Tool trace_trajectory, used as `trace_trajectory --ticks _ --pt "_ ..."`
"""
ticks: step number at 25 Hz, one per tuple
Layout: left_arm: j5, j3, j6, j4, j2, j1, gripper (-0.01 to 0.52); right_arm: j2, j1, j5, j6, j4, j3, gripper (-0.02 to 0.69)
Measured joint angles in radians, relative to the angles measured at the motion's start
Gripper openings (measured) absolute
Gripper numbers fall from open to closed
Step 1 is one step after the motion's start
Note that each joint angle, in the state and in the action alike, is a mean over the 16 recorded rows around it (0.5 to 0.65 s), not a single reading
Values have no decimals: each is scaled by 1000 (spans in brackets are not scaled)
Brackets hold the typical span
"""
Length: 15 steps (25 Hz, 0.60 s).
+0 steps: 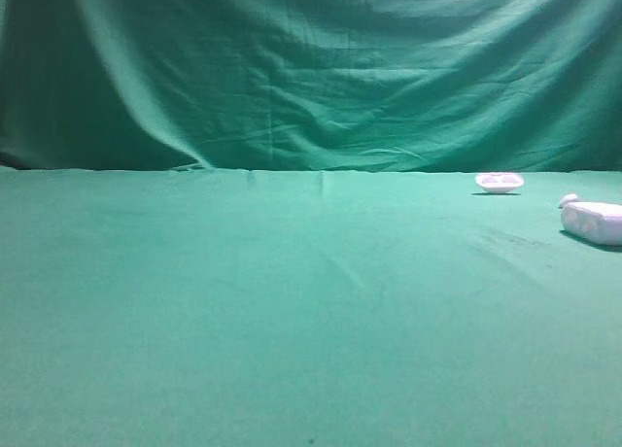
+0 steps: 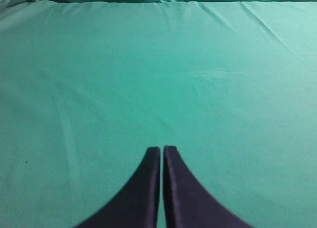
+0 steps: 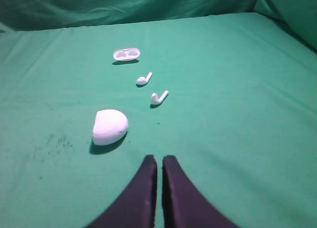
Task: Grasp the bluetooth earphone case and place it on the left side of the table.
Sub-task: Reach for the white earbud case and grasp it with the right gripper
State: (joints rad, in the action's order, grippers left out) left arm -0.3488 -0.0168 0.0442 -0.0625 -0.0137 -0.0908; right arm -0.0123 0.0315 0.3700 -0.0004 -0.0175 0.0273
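Smooth white rounded plastic bluetooth earphone case (image 3: pixel 110 127) sits on the green cloth-covered table (image 1: pixel 292 311), untouched. In the right wrist view it lies just ahead and left of the right gripper (image 3: pixel 159 161), apart from it, no contact. In the high view the case (image 1: pixel 593 222) is at the far right edge, partly cut off by the frame.

Right gripper: dark curved fingers (image 3: pixel 143 188) nearly together, thin slit between them, holding nothing. Left gripper (image 2: pixel 161 149): same, fingers pressed narrow, nothing between them, only bare green cloth ahead of it. Neither arm shows in the high view.

Other items, right wrist view, all beyond the case: shallow white dish-like tray with two hollows (image 3: pixel 127 54) farthest back; two small white earbuds with stems, one (image 3: pixel 144 79) nearer the tray, the other (image 3: pixel 159 97) nearer the case. All separate, none touching. In the high view the tray (image 1: pixel 500 182) is near the table's back edge, left of the case. A small white lump (image 1: pixel 569 200) sits right by the case's upper left end; contact unclear.

Wrinkled green cloth backdrop (image 1: pixel 311 68) hangs behind.
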Motion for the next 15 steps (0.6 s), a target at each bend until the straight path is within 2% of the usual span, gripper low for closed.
trace_trajectory --ticks 15 --pt "0 0 0 0 0 0 0 0 0 -18 -1 -3 0 0"
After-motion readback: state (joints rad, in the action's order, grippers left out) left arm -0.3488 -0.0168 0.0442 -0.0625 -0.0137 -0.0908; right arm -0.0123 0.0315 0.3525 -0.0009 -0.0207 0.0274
